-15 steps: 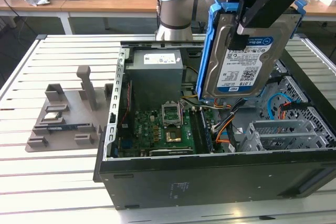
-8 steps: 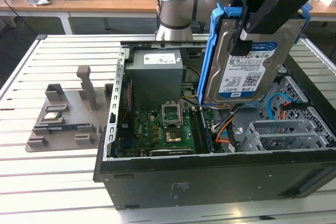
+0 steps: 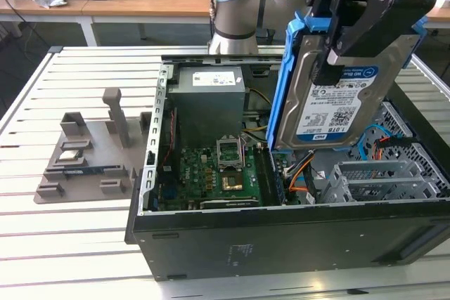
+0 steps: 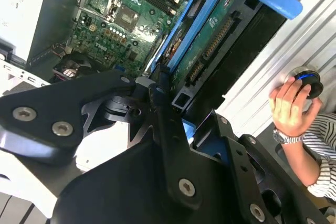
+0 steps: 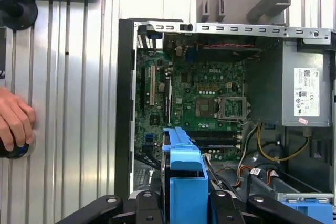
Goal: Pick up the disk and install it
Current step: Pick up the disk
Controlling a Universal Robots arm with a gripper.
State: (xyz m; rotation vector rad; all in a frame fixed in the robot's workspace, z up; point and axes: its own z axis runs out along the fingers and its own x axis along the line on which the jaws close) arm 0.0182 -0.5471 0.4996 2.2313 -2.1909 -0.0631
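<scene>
Holding the disk (image 3: 341, 107) clenched in the gripper (image 3: 336, 61) by its upper edge, tilted near-upright above the open computer case (image 3: 281, 233). Could slip from that narrow clamp, or snag the orange cables (image 3: 299, 173) and strike the motherboard (image 3: 218, 173) if misaligned with the drive cage (image 3: 380, 177).

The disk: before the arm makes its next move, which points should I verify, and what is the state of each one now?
1. Grip: the gripper is shut on the disk, held on edge above the computer case. Ok.
2. Blue bracket clipped along the disk's edges. Ok.
3. Case side open, motherboard exposed. Ok.
4. Drive cage slot free. Cannot tell.
5. Orange cable lies loose beside the cage and may snag. Not ok.
6. Person's hand rests on a knob outside the case. Ok.
</scene>
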